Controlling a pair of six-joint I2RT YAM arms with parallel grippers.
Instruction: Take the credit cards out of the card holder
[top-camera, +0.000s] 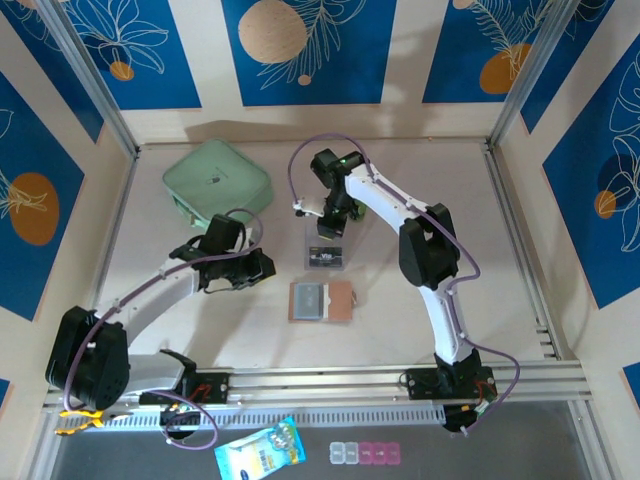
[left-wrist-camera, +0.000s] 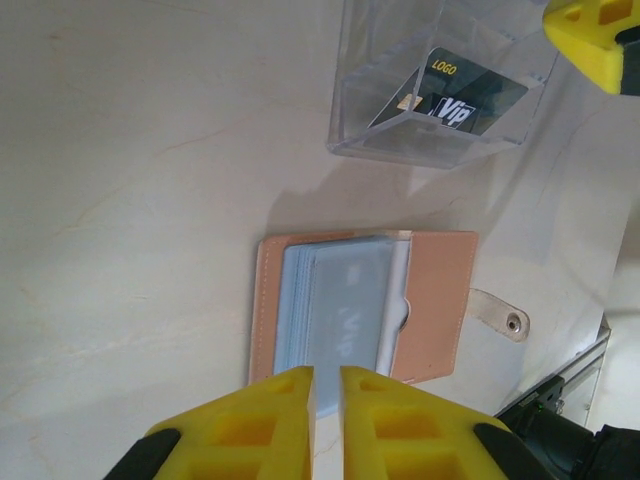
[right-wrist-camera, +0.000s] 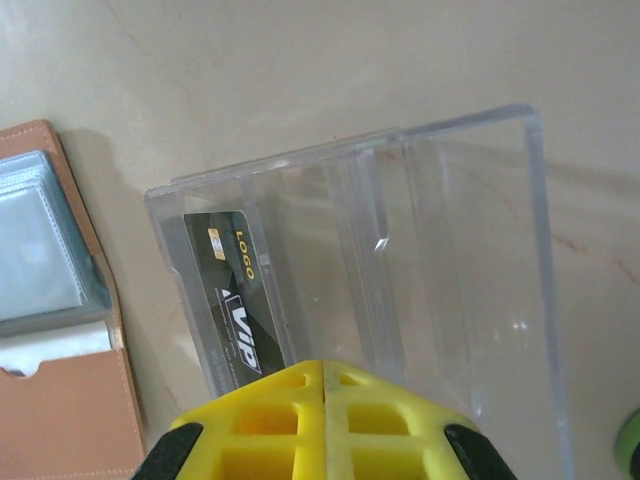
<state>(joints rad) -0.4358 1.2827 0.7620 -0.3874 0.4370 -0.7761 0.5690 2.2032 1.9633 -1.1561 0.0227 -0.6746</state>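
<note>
The card holder (top-camera: 340, 300) lies open on the table, tan-pink with grey-blue clear sleeves. In the left wrist view the card holder (left-wrist-camera: 440, 300) has a pale card (left-wrist-camera: 350, 310) in its top sleeve. A dark credit card (top-camera: 326, 260) lies inside the transparent box (top-camera: 325, 240). The right wrist view shows this dark card (right-wrist-camera: 235, 300) in the box's (right-wrist-camera: 450, 280) left compartment. My left gripper (top-camera: 265, 268) hovers just left of the holder. Its jaws (left-wrist-camera: 327, 385) stand a narrow slit apart with nothing between them. My right gripper (top-camera: 335, 228) hangs over the box, its jaws (right-wrist-camera: 324, 375) pressed together and empty.
A mint-green square case (top-camera: 218, 180) sits at the back left. The metal rail (top-camera: 330, 380) runs along the near edge. In front of it lie a blue packet (top-camera: 260, 452) and small pink and white pieces (top-camera: 365, 453). Walls enclose the table on three sides.
</note>
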